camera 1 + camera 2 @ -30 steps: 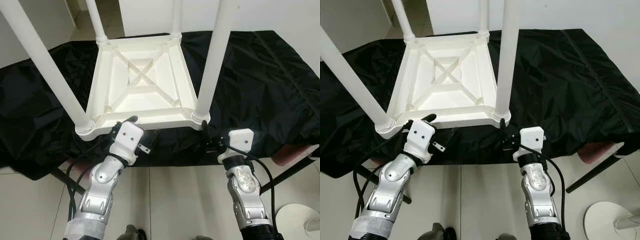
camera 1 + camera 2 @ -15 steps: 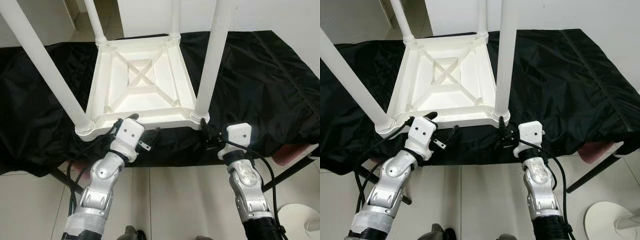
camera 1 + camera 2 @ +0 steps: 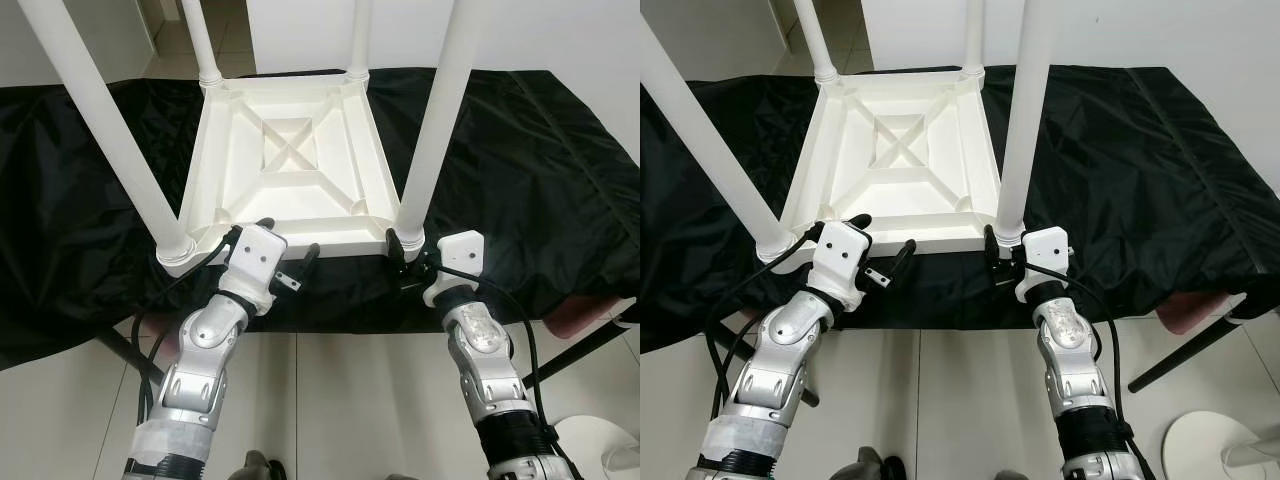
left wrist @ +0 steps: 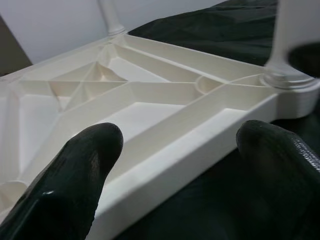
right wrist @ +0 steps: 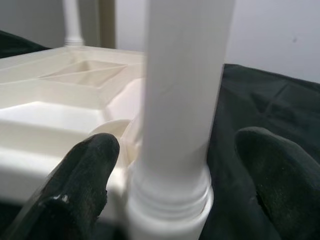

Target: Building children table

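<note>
Left eye view has the white children's table point(image 3: 290, 160) upside down in the upper middle of the frame, on a black cloth point(image 3: 530, 170), four legs pointing up. All legs look seated, so the build reads as late: checking or tightening a leg, or getting a grip to turn the table over.

Right gripper point(image 5: 180, 175) is at the lower-right corner of the tabletop, jaws spread wide, one finger on each side of the near right leg point(image 3: 432, 130) at its collar. No contact that can be confirmed. Next it needs to close squarely on that leg.

Left gripper point(image 4: 175, 160) sits at the near edge, lower left of centre, jaws wide, holding nothing, one finger over the rim, the other outside it. It likely should steady that rim.
</note>
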{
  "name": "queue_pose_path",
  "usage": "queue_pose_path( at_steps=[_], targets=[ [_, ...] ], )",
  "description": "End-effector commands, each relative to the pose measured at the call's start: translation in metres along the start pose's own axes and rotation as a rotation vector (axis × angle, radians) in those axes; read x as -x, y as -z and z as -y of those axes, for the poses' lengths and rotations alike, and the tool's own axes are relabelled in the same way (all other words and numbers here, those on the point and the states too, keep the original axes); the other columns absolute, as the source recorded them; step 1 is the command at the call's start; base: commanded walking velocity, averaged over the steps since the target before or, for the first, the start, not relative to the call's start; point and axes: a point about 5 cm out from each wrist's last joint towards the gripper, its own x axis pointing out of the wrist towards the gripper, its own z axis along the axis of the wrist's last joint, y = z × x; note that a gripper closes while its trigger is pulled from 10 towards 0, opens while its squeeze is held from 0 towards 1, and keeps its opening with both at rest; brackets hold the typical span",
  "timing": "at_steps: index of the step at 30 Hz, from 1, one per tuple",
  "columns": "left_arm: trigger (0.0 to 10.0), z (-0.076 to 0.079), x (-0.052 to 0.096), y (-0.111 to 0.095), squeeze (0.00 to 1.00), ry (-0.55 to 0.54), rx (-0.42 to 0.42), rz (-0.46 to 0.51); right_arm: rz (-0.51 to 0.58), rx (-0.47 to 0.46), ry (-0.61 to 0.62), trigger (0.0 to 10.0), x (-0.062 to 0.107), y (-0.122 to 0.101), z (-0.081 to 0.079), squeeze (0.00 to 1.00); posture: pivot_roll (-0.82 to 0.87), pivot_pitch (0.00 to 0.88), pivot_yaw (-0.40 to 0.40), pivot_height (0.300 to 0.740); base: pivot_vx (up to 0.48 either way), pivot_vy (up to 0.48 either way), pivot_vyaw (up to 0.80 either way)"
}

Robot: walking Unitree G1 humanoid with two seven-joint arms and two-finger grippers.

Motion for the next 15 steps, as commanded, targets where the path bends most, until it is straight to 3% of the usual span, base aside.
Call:
queue_pose_path(
  at_steps=[1,10,15],
  targets=[
    [10.0,-0.001,0.003,0.003,0.0,-0.077,0.004,-0.026,-0.004,-0.009,0.009,10.0,-0.006,0.0,-0.002,0.0,-0.05,0.072,0.028,0.74,0.0,0.0,0.0],
    [10.0,0.002,0.005,0.002,0.0,-0.061,0.002,-0.052,-0.007,-0.016,0.008,10.0,-0.04,-0.012,-0.012,0.0,-0.03,0.069,0.021,0.74,0.0,0.0,0.0],
    [10.0,0.002,0.006,0.001,0.0,-0.063,0.002,-0.054,0.0,-0.007,-0.001,10.0,-0.043,-0.013,-0.015,0.0,-0.03,0.071,0.018,0.74,0.0,0.0,0.0]
  ],
)
